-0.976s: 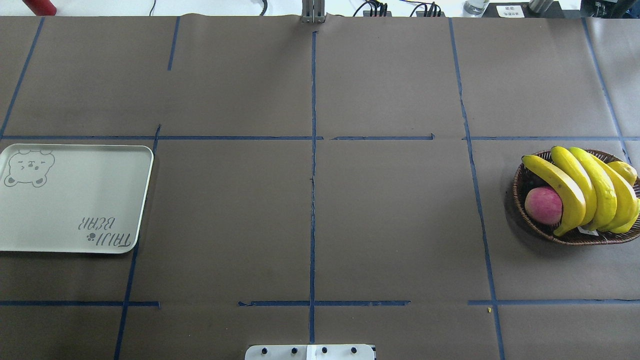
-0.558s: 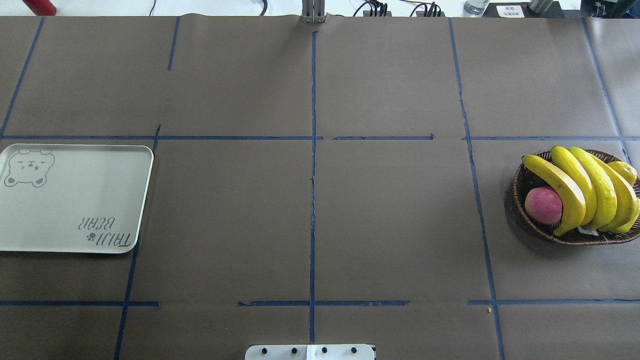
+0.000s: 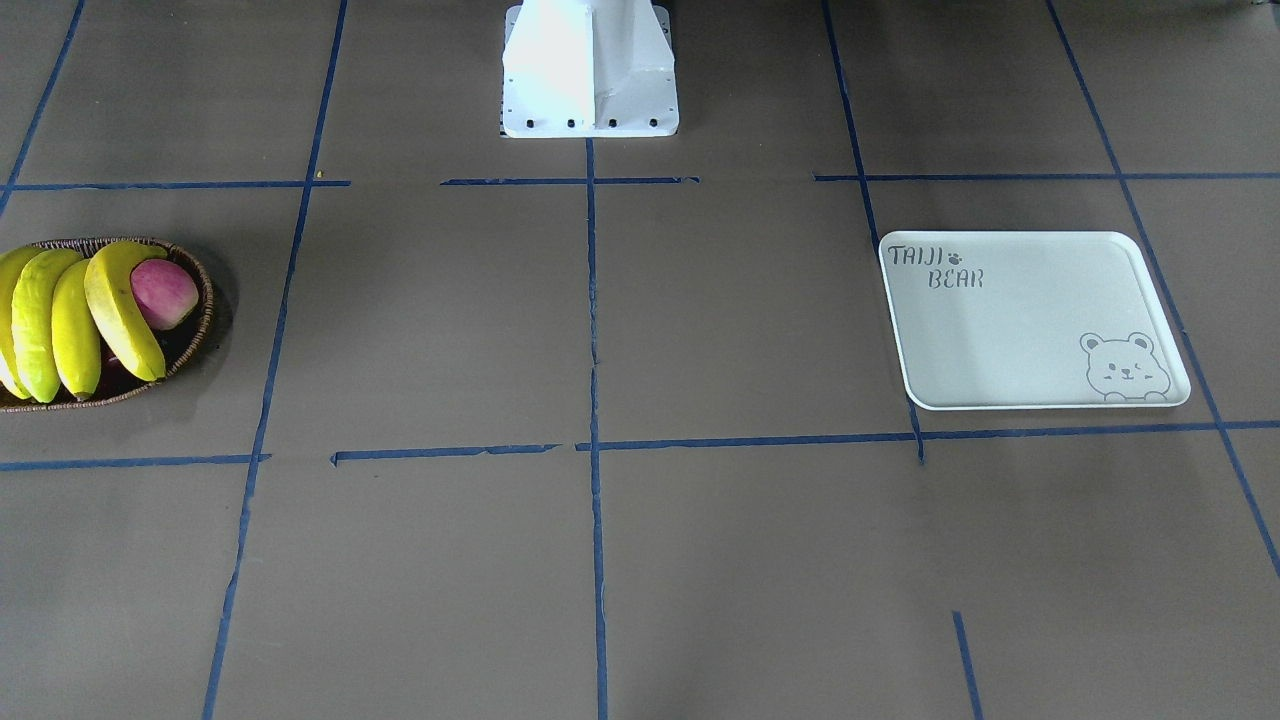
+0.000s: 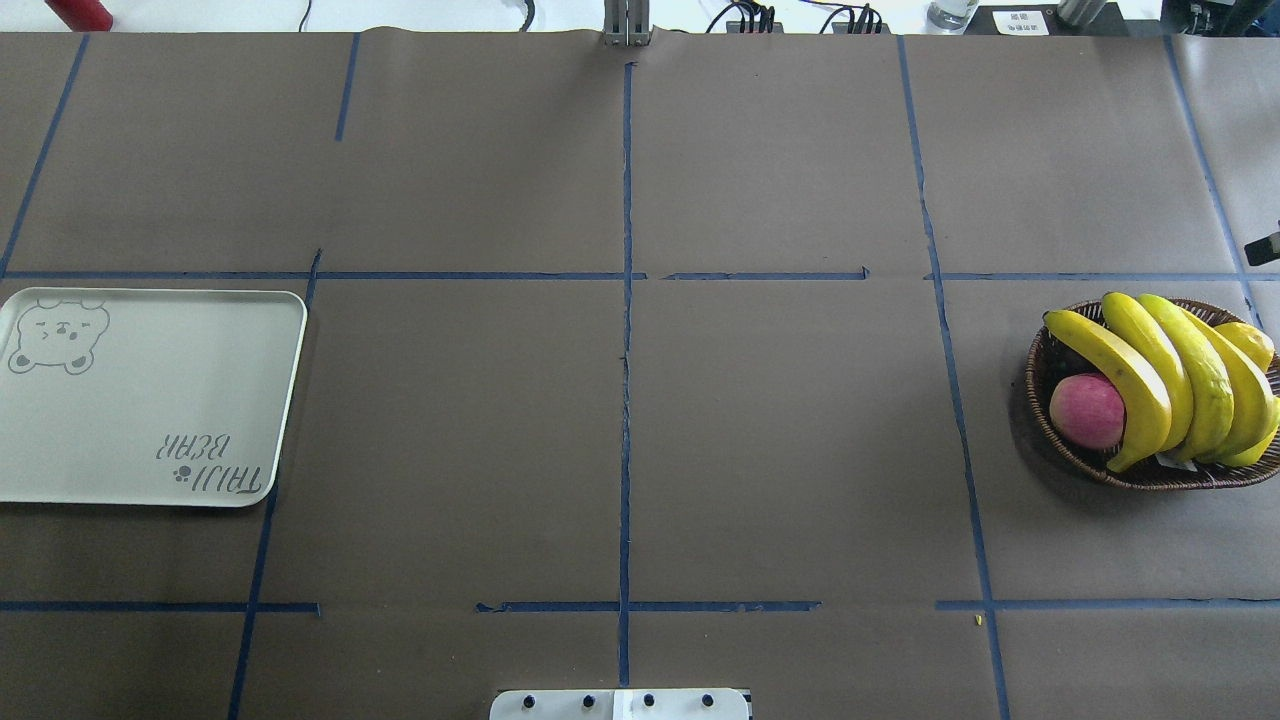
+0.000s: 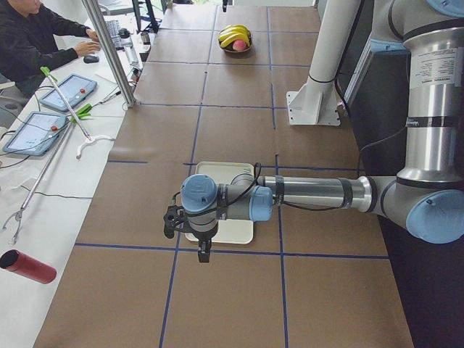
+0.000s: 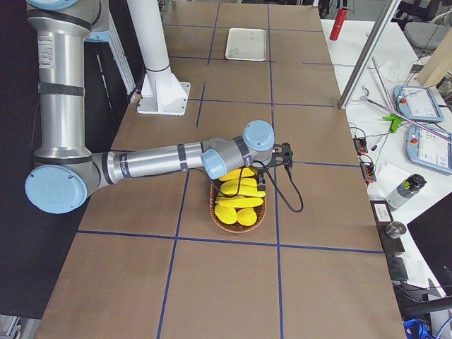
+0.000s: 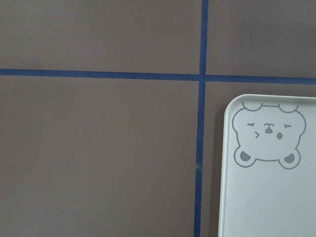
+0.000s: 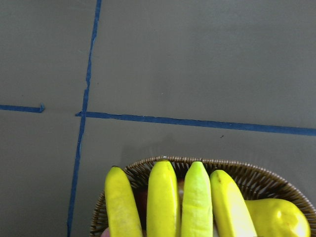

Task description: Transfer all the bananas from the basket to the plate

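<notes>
So far all 4 bananas [image 4: 1150,370] lie in the basket [image 4: 1045,440] at 3 o'clock overhead (an apple [image 4: 1087,410] beside them), none on the plate [image 4: 150,400] at 9 o'clock; left gripper [image 5: 204,254] and right gripper [image 6: 286,152] hover, jaws impossible to tell.

A worktop covered with dull brown paper [image 4: 780,450] is divided into rectangles by lines of dark blue tape [image 4: 626,400]. Near its right end lies a round pink-red apple [image 4: 1087,410]. A rounder yellow fruit [image 8: 279,219] lies apart from the apple, not touching it. On the white side table [image 5: 61,217] lie a red cylinder [image 5: 27,266] and two flat tablets with pale blue screens [image 5: 67,91]. A person in dark clothing [image 5: 36,40] sits at this table.
</notes>
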Controlling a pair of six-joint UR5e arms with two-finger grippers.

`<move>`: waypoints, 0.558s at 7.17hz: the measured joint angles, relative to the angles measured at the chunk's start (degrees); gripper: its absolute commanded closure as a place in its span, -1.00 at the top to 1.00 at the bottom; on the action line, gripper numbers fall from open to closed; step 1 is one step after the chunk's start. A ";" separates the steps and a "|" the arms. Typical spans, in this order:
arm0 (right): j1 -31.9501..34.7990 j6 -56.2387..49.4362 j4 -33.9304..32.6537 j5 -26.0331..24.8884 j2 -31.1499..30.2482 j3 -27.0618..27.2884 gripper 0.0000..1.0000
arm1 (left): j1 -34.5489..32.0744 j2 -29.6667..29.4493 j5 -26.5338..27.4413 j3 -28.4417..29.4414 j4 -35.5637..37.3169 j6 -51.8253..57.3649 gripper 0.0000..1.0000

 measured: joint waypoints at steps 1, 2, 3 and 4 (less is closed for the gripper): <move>-2.98 7.76 6.60 -0.79 -1.07 -0.01 0.99 | 0.00 0.05 0.01 -0.06 -0.11 -0.27 1.00; -6.24 14.83 12.43 -2.61 -2.33 0.16 0.97 | -0.03 0.15 0.01 -0.09 -0.15 -0.26 0.99; -9.66 19.96 16.19 -5.42 -3.43 0.75 0.96 | -0.06 0.21 -0.04 -0.10 -0.17 -0.17 1.00; -12.75 23.53 17.83 -8.02 -4.23 1.81 0.95 | -0.07 0.24 -0.10 -0.12 -0.17 -0.13 1.00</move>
